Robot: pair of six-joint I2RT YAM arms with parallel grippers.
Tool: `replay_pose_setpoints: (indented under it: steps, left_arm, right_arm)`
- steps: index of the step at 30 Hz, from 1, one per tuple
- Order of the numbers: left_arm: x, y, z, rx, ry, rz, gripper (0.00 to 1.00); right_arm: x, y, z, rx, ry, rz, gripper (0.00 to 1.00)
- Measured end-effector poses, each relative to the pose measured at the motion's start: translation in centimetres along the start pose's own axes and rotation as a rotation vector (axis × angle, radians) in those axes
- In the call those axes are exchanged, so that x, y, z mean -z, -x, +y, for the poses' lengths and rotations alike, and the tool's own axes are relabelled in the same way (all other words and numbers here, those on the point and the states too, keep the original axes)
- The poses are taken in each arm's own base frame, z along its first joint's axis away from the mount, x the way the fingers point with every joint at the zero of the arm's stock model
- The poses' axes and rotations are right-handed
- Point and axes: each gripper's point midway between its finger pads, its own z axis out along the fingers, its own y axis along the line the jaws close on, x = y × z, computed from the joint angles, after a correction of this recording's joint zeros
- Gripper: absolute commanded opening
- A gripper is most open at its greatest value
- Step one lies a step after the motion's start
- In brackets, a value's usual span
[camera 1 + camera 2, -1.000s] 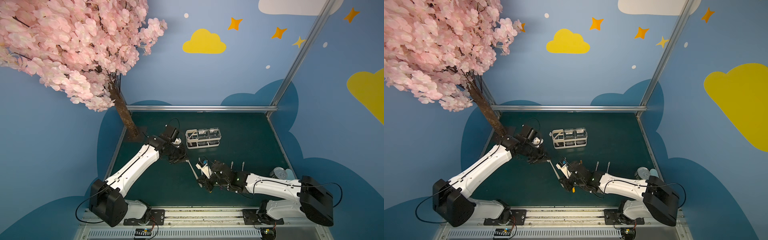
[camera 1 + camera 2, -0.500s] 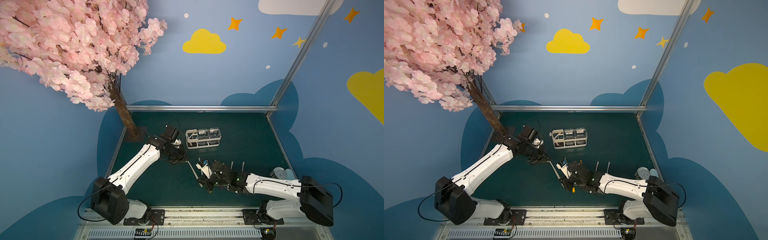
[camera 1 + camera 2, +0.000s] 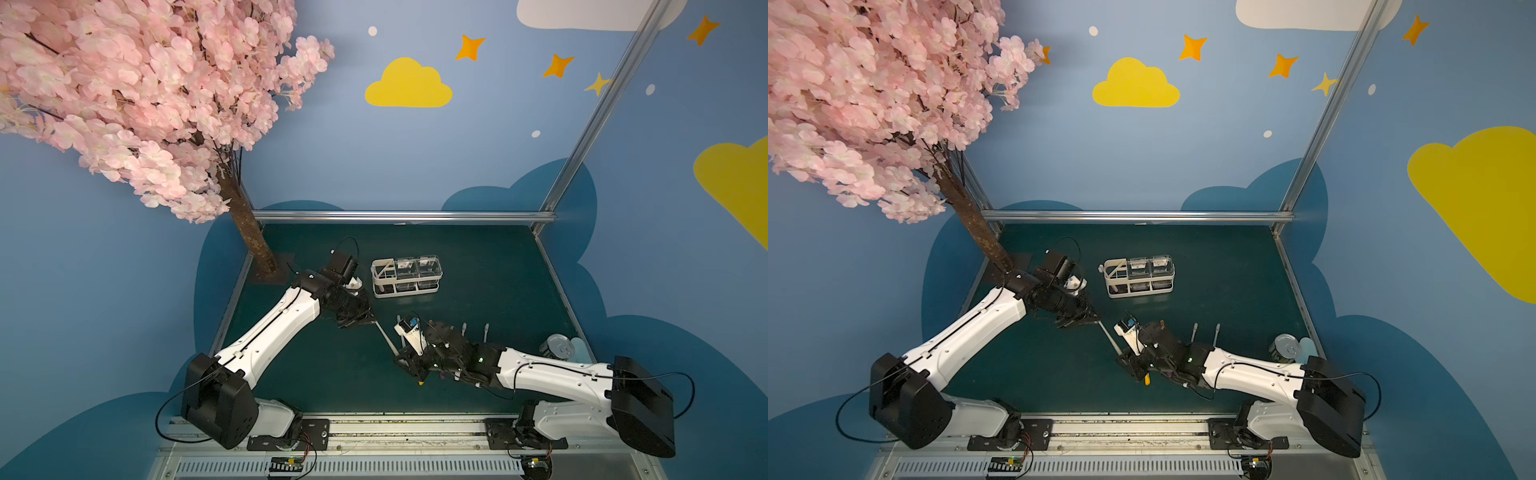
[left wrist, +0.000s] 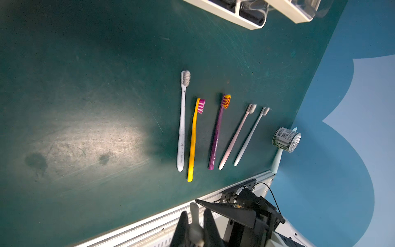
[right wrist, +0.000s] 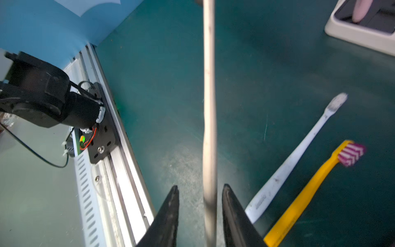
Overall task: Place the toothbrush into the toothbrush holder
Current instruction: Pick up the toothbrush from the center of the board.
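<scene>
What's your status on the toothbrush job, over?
Left gripper shut on slim white plastic toothbrush. Right gripper open, jaws astride its handle. White wire-frame toothbrush holder nearby, nothing between.

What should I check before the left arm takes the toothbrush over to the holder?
1. Left gripper shut on the toothbrush: ok.
2. Right gripper open, jaws apart either side of the handle: ok.
3. Right gripper clear of the handle: not ok, the handle lies between its fingers.
4. Toothbrush holder upright: ok.
5. Free slot in the holder: cannot tell; a pink handle already stands in it.
</scene>
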Motion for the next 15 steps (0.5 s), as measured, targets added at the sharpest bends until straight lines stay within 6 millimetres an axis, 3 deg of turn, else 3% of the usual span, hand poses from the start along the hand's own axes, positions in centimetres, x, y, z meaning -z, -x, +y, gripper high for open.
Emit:
replay_pose_setpoints:
  steps: [7,12,15]
  left_arm:
    - [1.2,2.3,0.0,-0.093,0.085,-0.092,0.02]
    - [4.0,4.9,-1.1,-0.189,0.147,-0.239,0.02]
    - [5.8,6.3,-2.2,-0.240,0.169,-0.336,0.02]
  right_arm:
    - [2.2,1.2,-0.4,0.005,-0.048,-0.055,0.61]
    - [5.8,3.0,-1.4,0.006,-0.117,-0.193,0.74]
    - [7.2,2.9,-2.9,-0.001,-0.170,-0.244,0.79]
